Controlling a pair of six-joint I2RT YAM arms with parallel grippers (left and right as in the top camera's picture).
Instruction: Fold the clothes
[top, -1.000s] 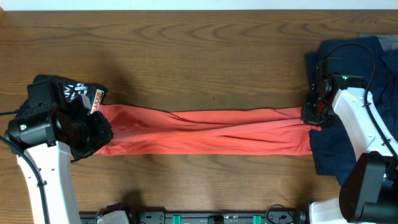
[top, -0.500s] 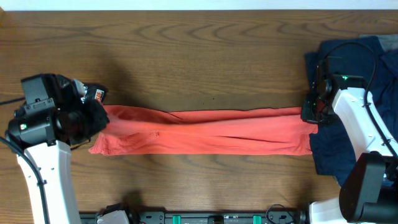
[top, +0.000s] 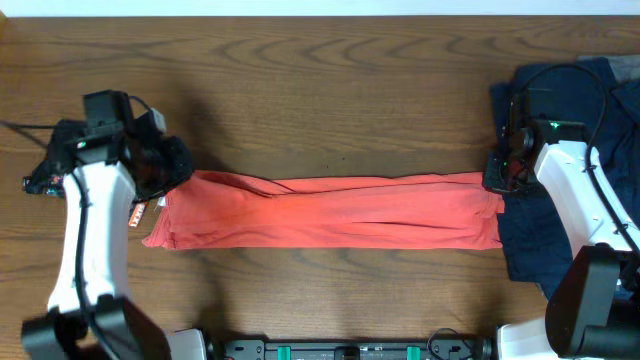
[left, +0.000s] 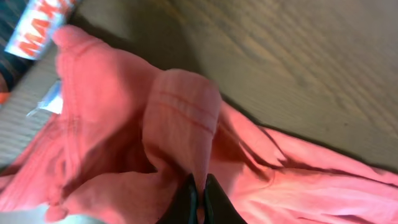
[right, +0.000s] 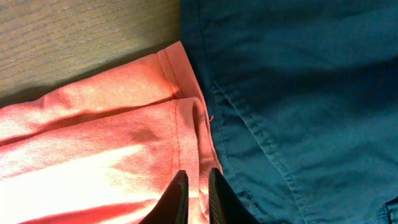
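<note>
Coral-red T-shirt lies as a long gathered strip across the middle of the counter, running left to right, lettering not visible. Left fingers are together, clamped on a fold at the shirt's left end; right fingers hover empty above the right end, just beside the navy garments. Progress looks early: shirt stretched lengthwise, no neat fold yet, crosswise folds likely still to do. Versus a second ago: left arm has moved forward, strip looks flatter, right end unchanged
</note>
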